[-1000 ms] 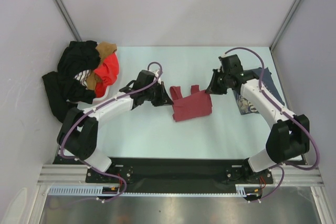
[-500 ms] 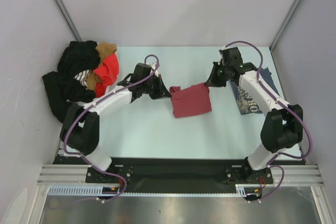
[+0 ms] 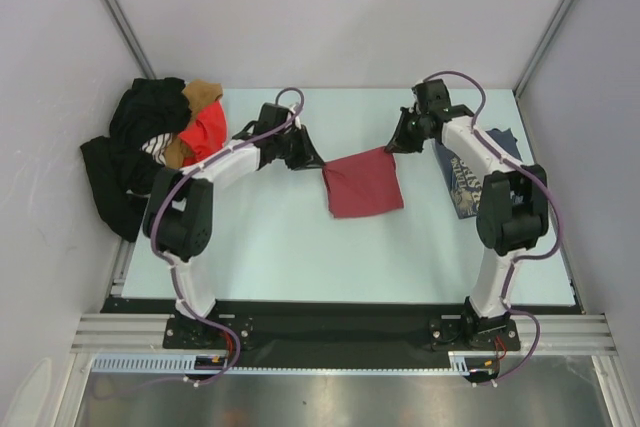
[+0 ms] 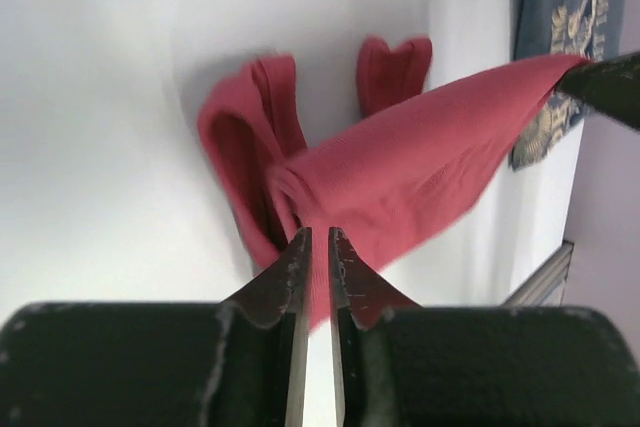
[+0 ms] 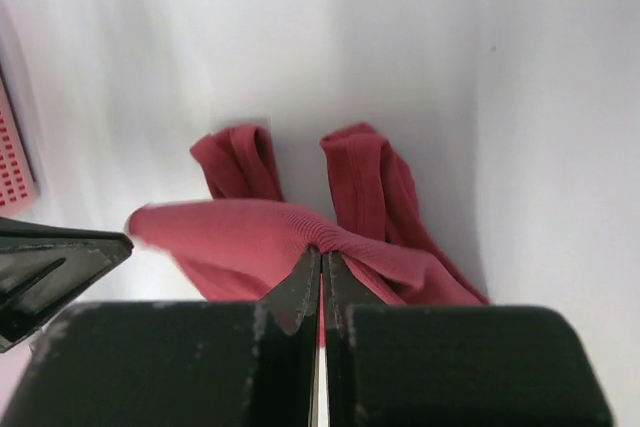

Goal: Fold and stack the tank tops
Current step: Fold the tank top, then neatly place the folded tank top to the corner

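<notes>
The maroon tank top (image 3: pixel 363 185) lies mid-table as a rough square, its far edge lifted and stretched between both grippers. My left gripper (image 3: pixel 318 161) has that edge's left corner between its jaws, which stand a sliver apart with red cloth (image 4: pixel 420 167) in the gap at my left gripper (image 4: pixel 320 237). My right gripper (image 3: pixel 392 148) is shut on the right corner; the cloth (image 5: pixel 230 232) bunches at my right gripper (image 5: pixel 321 255). Both straps lie on the table under the raised edge. The blue-grey tank top (image 3: pixel 470 182) with its pale print (image 4: pixel 560 37) lies flat at the right, partly under the right arm.
A heap of black, orange-red and brown clothes (image 3: pixel 160 147) fills the back left corner and spills over the table's left edge. Pale walls close the back and both sides. The other arm's dark finger (image 5: pixel 50 267) shows at the left of the right wrist view.
Both grippers have carried the maroon top's edge toward the back, over its straps, leaving a square shape. The left jaws have parted slightly.
</notes>
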### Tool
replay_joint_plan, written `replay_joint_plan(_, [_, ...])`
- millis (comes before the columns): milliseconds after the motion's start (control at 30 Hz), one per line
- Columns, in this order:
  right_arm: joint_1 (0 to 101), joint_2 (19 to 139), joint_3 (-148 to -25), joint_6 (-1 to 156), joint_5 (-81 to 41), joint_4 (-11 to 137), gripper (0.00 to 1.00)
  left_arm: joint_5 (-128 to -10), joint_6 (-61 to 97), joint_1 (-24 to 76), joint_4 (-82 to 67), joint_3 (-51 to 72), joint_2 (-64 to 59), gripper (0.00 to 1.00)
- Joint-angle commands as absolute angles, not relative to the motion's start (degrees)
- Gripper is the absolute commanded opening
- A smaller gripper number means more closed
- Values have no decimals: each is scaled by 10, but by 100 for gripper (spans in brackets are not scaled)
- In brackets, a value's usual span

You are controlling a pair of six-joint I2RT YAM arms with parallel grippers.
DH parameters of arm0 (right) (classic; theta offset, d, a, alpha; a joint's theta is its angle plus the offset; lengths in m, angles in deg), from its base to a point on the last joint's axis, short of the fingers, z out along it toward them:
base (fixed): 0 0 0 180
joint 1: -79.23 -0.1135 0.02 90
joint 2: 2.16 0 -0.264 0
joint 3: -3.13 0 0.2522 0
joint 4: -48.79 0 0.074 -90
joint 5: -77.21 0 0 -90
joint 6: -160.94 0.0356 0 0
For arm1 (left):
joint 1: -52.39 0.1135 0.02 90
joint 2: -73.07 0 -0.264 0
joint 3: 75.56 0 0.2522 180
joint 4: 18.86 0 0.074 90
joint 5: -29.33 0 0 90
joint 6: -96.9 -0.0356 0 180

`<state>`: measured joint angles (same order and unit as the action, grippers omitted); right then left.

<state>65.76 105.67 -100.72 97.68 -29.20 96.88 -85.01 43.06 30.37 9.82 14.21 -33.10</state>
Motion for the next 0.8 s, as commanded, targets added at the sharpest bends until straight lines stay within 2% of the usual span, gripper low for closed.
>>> replay_joint_plan(0, [665,1097,-1054,991,-294,939,1,-859,415,315,101,209,-393,16])
replay_joint_plan(33, [666,1123,-1058,996,-296,916,5,-859,416,316,104,222,-410,17])
replay_joint_plan(67, [667,1138,-1063,1006,-294,908,15,-855,420,319,105,245,-439,21])
replay_joint_plan(100, [666,1152,-1082,1009,-295,901,25,-853,422,323,104,253,-450,27])
replay_joint_plan(167, [669,1192,-1104,1017,-287,903,37,-847,428,328,89,255,-463,54])
replay_joint_plan(233, [669,1189,-1090,1017,-285,876,48,-808,427,331,72,246,-441,62])
replay_joint_plan(267, [669,1170,-1079,1015,-278,867,63,-798,421,331,62,226,-427,72])
replay_joint_plan(333, [669,1149,-1050,1002,-274,847,78,-776,412,330,50,209,-400,77])
replay_joint_plan(533, [689,1089,-991,969,-293,844,79,-759,391,310,53,141,-315,93])
replay_joint_plan(667, [689,1074,-939,943,-317,844,76,-752,412,279,33,81,-285,94])
replay_joint_plan(767, [689,1056,-884,936,-317,817,79,-746,429,260,15,62,-286,95])
